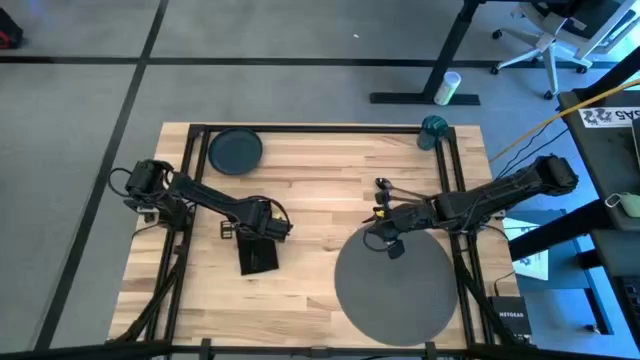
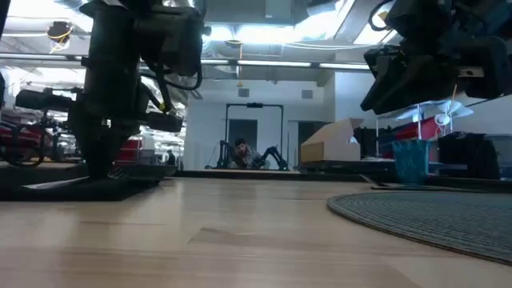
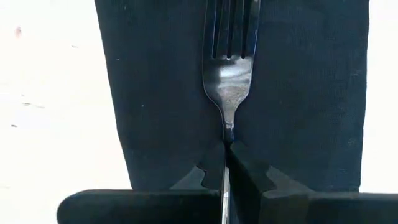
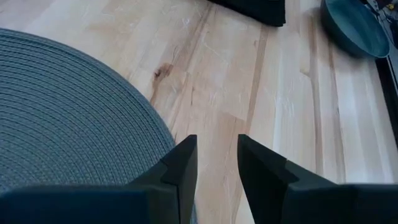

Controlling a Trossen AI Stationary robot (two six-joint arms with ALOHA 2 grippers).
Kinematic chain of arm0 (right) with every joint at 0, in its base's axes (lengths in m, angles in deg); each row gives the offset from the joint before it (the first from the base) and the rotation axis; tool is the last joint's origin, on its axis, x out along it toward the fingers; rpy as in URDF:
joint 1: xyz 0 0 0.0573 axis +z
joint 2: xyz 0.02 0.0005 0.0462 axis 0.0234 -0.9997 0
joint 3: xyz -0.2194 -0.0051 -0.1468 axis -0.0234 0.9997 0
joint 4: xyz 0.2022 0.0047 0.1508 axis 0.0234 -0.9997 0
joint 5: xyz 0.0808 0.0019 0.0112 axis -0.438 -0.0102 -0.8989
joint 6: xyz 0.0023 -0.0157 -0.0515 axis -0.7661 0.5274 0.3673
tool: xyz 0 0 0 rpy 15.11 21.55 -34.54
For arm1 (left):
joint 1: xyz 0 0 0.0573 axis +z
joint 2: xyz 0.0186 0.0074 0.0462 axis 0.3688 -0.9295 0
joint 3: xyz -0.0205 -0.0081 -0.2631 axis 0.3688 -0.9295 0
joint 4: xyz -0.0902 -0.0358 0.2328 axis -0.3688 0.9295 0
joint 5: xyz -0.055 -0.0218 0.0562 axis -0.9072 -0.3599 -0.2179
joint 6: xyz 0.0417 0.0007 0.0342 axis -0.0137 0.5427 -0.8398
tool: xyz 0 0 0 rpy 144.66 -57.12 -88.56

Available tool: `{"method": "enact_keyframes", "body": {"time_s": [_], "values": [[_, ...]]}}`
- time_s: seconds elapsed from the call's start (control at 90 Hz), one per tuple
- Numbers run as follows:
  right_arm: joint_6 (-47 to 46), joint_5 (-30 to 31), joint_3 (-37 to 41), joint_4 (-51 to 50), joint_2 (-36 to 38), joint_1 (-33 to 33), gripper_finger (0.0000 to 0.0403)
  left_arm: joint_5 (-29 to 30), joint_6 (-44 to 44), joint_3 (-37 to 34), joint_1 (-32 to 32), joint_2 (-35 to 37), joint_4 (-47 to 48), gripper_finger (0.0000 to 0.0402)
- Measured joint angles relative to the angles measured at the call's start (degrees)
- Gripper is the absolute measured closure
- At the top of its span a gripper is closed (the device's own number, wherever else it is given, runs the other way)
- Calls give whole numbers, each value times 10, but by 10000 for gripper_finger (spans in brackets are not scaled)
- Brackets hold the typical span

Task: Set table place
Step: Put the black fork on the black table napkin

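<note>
A black napkin [image 1: 258, 256] lies flat on the table [image 1: 320, 180], left of centre. A metal fork [image 3: 227, 74] lies along it, and my left gripper [image 1: 264, 226] is shut on the fork's handle. The grey round placemat [image 1: 393, 285] lies at the near right. Well above its far left edge hovers my right gripper [image 4: 217, 155], open, with nothing between its fingers. A dark plate [image 1: 235, 150] sits at the far left and a teal cup [image 1: 433, 130] at the far right. More cutlery [image 1: 385, 189] lies beyond the right gripper. My left gripper pinches the fork's thin handle [image 3: 226, 138] between its two fingertips, just behind the fork's neck. The fingers lie in line with the fork, whose tines point away from them, over the middle of the napkin [image 3: 161, 93]. Whether the fork rests on the napkin or hangs just above it, I cannot tell.
Black rails [image 1: 450, 190] run along the table's left and right sides and its far edge. Bare wood [image 1: 320, 200] lies between napkin and placemat. In the low view the cup [image 2: 410, 160] stands behind the placemat [image 2: 432, 216]. A person shows far back in the room [image 2: 238, 152].
</note>
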Motion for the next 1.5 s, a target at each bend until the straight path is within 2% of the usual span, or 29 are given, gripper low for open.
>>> {"method": "enact_keyframes", "body": {"time_s": [0.478, 0.789, 1.056, 1.5], "values": [[1, -4, 0, 3, -32, 0, 304, 0, -15, 0, 0, 0, 1, 402], [1, -9, 0, 5, -38, 0, 304, 0, -29, 0, 0, 0, -45, 402], [2, -9, 0, 5, -38, 0, 304, 0, 14, 0, 1, 0, -24, 402], [2, -10, 0, 5, -38, 0, 304, -16, 23, 0, 1, 0, -23, 402]]}}
